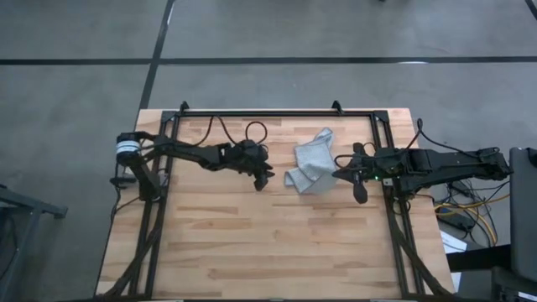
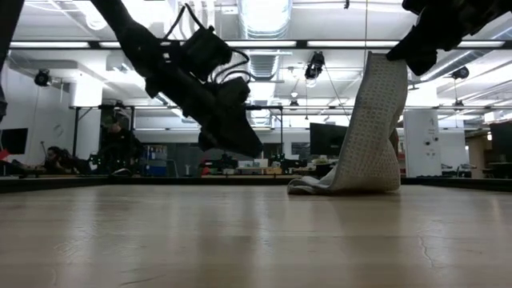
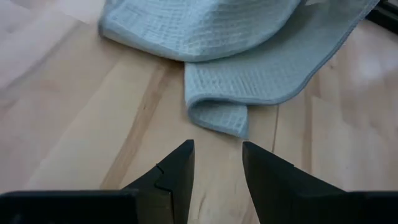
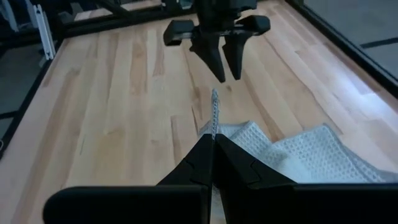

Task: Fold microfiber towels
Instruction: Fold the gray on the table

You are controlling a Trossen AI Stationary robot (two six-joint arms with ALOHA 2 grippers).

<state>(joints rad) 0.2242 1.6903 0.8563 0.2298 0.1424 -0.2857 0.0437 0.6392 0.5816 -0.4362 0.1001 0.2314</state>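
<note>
We take the towel (image 1: 311, 164) as our landmark: it lies crumpled on the table (image 1: 252, 243) toward the far edge and right of middle, with one edge lifted well clear of the wood. Our right gripper (image 4: 212, 144) is right against the towel's right side, fingers pressed together on that raised edge, so the cloth hangs from it down to a bunched foot on the table, as the low view shows. Our left gripper (image 3: 217, 163) hovers just beside the towel's left side, fingers parted and holding nothing. From its wrist view a folded lower corner of the towel lies straight ahead of the gap between the fingers, near but not touching. The hanging cloth runs upward from that corner to the right gripper. We judge that the coming move turns on this: the free corner sits nearest our left gripper, directly in line with its parted fingers.
</note>
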